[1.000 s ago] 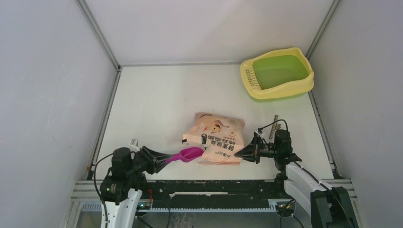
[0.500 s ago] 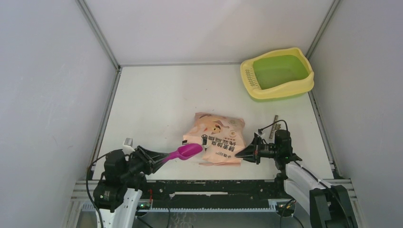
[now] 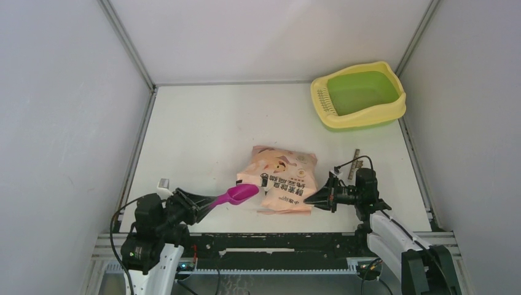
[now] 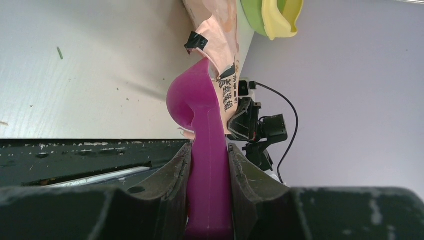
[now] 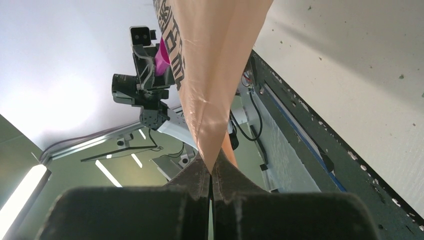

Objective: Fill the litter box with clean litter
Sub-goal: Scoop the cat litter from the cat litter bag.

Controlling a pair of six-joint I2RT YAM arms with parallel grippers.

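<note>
The left gripper point(image 3: 207, 204) is clenched on the handle of a magenta scoop point(image 3: 237, 195). In the left wrist view its two fingers point(image 4: 176, 170) press the handle from either side. The scoop's bowl reaches toward the bag point(image 3: 282, 175), and its tip meets the bag's near-left edge by a small black patch. Whether the tip is inside the bag cannot be told.

The right gripper point(image 3: 307, 201) is pinched shut on the bag's near-right corner. In the right wrist view the peach film runs straight down into the closed fingertips point(image 5: 200, 172).

The bag lies flat on the white table point(image 3: 196, 135), close to the black rail point(image 3: 270, 241) along the table's near edge. To the bag's left and beyond its far edge, open tabletop stretches out to the grey side wall point(image 3: 61, 123) and the back wall. A few dark specks of litter point(image 5: 401, 76) dot the table on the bag's right. A small dark strip point(image 3: 355, 155) lies a little farther right.

The litter box point(image 3: 368, 117) sits well apart from the bag, far and to the right. It is tucked into the back-right corner with its rim close to the right wall, and its slotted end faces left.
</note>
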